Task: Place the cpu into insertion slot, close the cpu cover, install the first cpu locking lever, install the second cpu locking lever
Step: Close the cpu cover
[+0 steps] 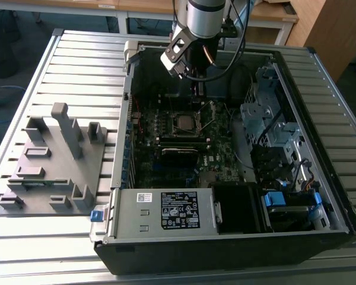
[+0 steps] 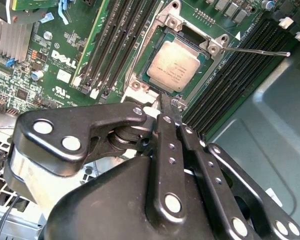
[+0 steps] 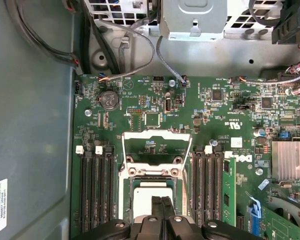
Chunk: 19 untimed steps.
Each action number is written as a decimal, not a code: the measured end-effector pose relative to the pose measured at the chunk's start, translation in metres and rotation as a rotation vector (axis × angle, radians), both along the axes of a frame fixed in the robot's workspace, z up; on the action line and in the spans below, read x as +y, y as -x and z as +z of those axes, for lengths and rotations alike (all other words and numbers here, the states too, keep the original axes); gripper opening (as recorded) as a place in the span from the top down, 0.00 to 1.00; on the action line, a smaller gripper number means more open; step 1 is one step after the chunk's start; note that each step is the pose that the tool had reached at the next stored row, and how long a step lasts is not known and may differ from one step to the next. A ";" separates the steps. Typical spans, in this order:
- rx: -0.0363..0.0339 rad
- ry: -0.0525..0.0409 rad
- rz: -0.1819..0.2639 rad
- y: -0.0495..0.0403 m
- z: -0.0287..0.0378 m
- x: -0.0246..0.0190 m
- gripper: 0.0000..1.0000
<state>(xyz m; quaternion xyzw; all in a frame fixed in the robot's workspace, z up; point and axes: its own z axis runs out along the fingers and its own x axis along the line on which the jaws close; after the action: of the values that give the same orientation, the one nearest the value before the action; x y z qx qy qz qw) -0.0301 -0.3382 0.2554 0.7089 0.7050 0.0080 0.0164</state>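
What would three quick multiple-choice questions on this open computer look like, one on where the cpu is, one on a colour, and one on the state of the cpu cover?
1. Where is the cpu?
A in the insertion slot
B loose beside it
C tipped on edge across it

2. What colour is the circuit board?
A red
B green
C white

3. How does the cpu cover stand?
A shut flat over the cpu
B taken off altogether
C swung open on its hinge

Answers:
1 A: the cpu lies square inside the slot's metal rim.
2 B: the board is green in both wrist views.
3 C: in the first wrist view the cover is tipped back off the slot, and the board shows through its window.
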 end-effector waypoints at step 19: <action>0.0001 0.0001 0.000 -0.0126 0.0010 0.0004 0.90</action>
<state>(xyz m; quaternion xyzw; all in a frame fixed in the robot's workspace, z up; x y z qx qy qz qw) -0.0175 -0.3378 0.2564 0.7089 0.7050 0.0079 0.0164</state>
